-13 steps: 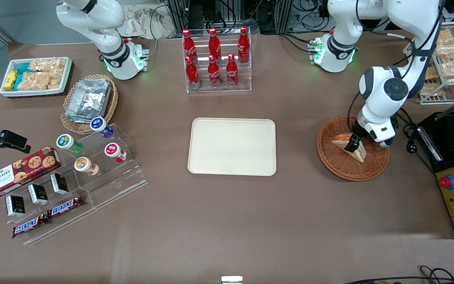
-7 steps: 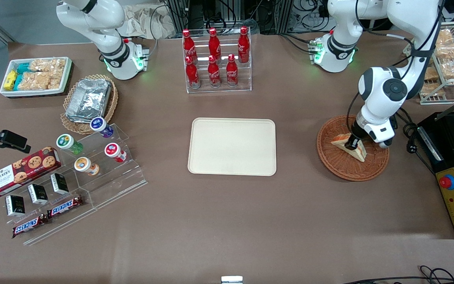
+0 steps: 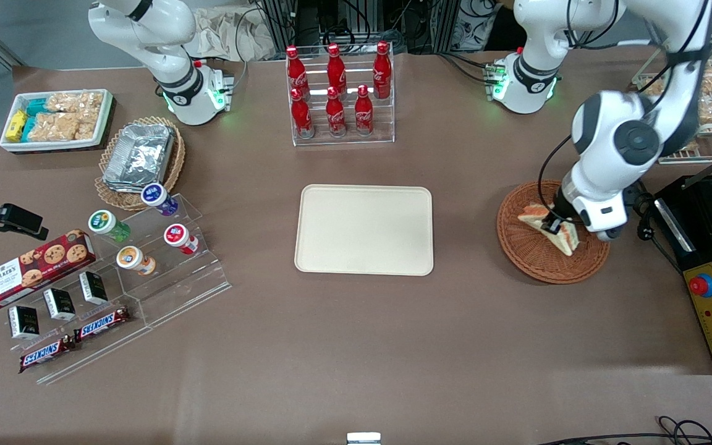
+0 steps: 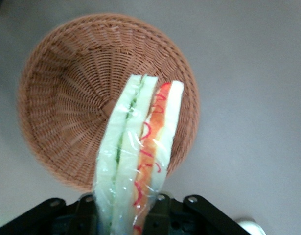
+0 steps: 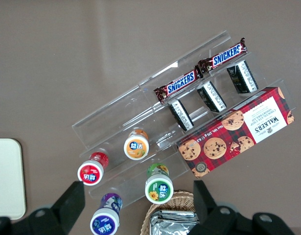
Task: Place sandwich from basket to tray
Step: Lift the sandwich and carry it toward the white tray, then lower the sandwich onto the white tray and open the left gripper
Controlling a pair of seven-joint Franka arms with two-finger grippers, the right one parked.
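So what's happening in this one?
The left arm's pincer is shut on the sandwich, a wrapped wedge held just above the reddish-brown basket; in the wrist view the sandwich hangs over the basket rather than lying in it. The cream tray, toward the table's middle, has nothing on it yet, so the carry across is not yet done.

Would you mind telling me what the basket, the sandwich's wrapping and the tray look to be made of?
The basket looks like reddish-brown woven wicker: interlaced strands show. The sandwich, gripped by the gripper above the basket, seems wrapped in clear plastic film, judging by glossy wrinkles. The tray appears to be matte cream plastic, smooth with a low moulded rim, though that is less certain.
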